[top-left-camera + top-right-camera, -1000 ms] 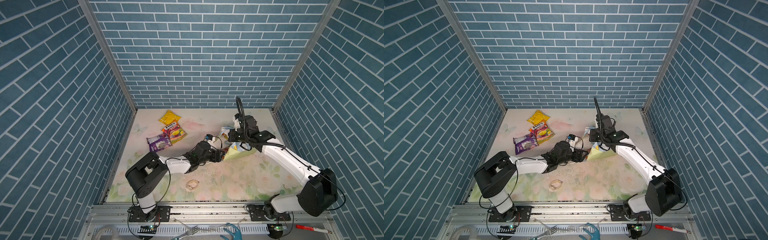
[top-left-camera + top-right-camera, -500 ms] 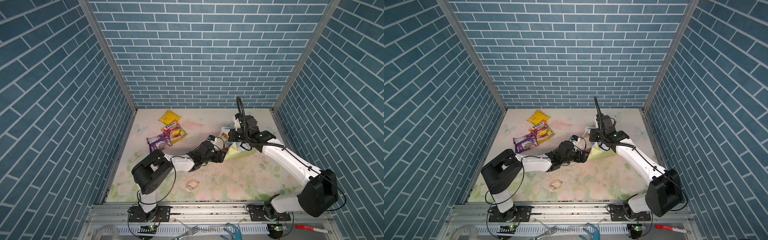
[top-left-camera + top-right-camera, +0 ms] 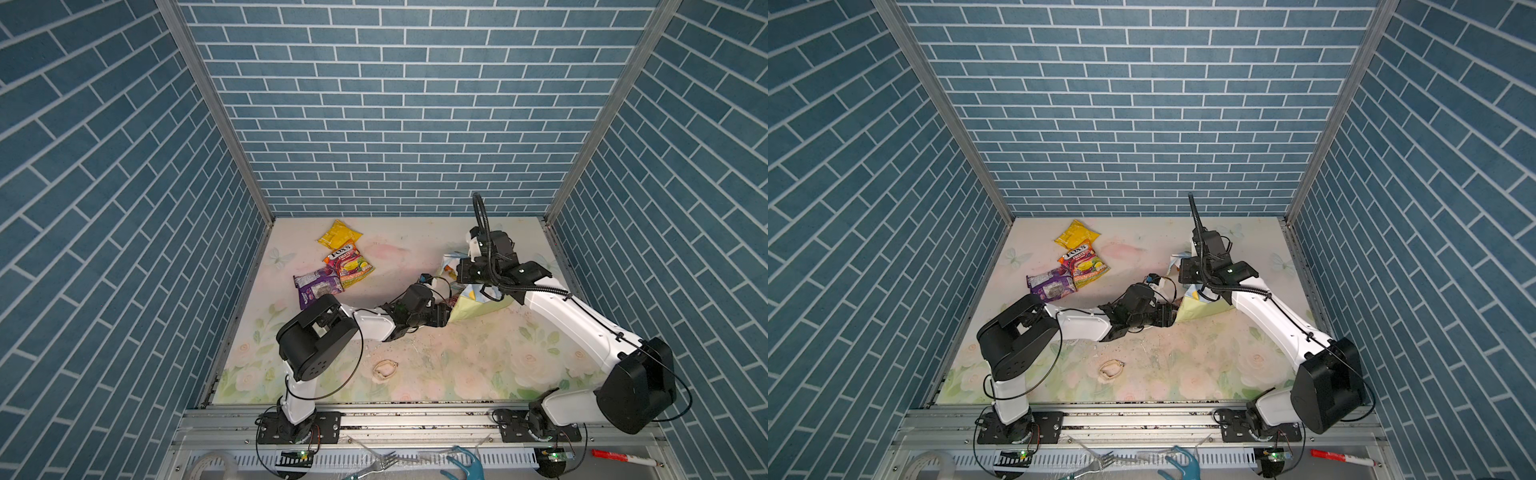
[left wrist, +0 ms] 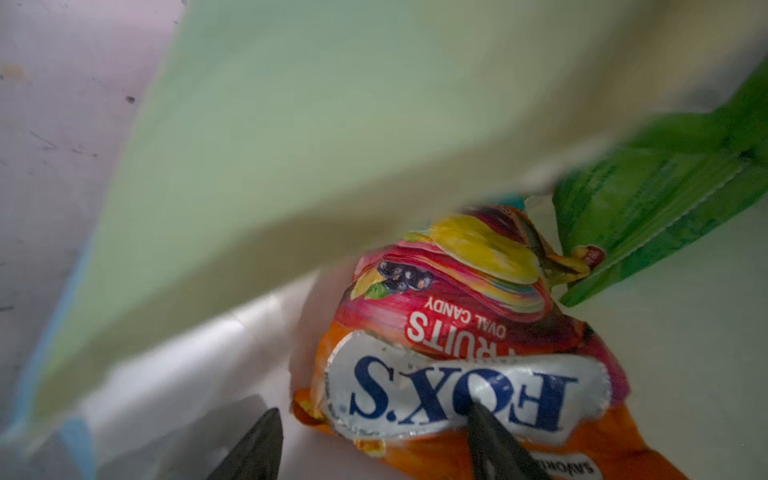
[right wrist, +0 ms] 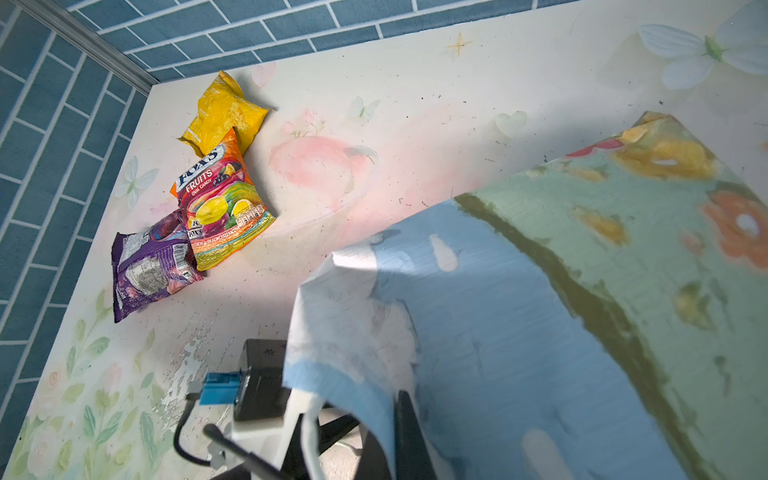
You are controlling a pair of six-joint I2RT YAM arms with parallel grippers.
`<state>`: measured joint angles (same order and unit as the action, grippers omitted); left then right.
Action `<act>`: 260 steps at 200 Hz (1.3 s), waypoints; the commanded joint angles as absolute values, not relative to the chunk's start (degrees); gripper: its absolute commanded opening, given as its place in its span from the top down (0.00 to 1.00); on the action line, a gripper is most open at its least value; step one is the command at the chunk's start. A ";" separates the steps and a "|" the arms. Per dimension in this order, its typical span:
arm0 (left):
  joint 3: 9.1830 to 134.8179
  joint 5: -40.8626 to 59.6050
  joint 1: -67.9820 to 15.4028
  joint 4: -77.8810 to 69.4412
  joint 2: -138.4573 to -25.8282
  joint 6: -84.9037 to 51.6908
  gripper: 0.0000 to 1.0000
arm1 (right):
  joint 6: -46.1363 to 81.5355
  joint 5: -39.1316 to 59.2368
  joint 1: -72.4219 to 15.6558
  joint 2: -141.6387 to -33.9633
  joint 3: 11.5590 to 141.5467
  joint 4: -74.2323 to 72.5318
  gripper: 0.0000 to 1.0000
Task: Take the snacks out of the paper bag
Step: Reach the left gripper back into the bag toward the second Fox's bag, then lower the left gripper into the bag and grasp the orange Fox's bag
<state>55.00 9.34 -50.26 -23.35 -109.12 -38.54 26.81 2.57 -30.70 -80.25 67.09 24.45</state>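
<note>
- Both top views sit high above the front rail (image 3: 415, 419) and look steeply down toward the back brick wall (image 3: 395, 124). From that distance they share nearly the whole floral table (image 3: 1183, 374) and both arms.
- The left wrist view sits just behind the left gripper (image 4: 374, 409) and faces along its fingers (image 4: 257, 449) into the paper bag (image 4: 291, 145). It is very near: a FOX'S candy packet (image 4: 457, 353) lies at the fingertips, with a green packet (image 4: 644, 208) beyond.
- The right wrist view looks past the right gripper (image 5: 386, 401) and over the bag's outer wall to the yellow packet (image 5: 220, 112) and purple packet (image 5: 149, 270), far beyond the fingers. Both top views share these.
</note>
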 commanded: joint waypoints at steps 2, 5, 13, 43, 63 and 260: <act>56.99 9.67 -50.71 -20.79 -110.73 -38.78 0.32 | 29.36 2.16 -30.63 -79.10 67.05 23.62 1.00; 57.14 9.59 -50.71 -20.58 -110.93 -38.78 0.33 | 29.36 2.13 -30.64 -79.10 67.09 23.63 1.00; 57.53 9.43 -50.71 -20.06 -111.20 -38.78 0.34 | 29.36 2.19 -30.63 -79.10 67.06 23.60 1.00; 59.20 9.05 -50.71 -18.05 -112.90 -38.93 0.48 | 29.36 2.27 -30.59 -79.10 67.07 23.47 1.00; 60.11 9.18 -50.71 -17.15 -113.97 -39.02 0.53 | 29.29 2.16 -30.59 -79.09 67.06 23.31 1.00; 57.47 7.73 -50.29 -19.13 -109.65 -37.88 1.00 | 29.19 0.67 -30.59 -78.75 65.93 23.81 1.00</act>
<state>59.66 8.60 -50.26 -18.68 -112.49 -39.00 26.81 2.11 -30.70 -80.25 66.83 24.43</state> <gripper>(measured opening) 0.044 0.047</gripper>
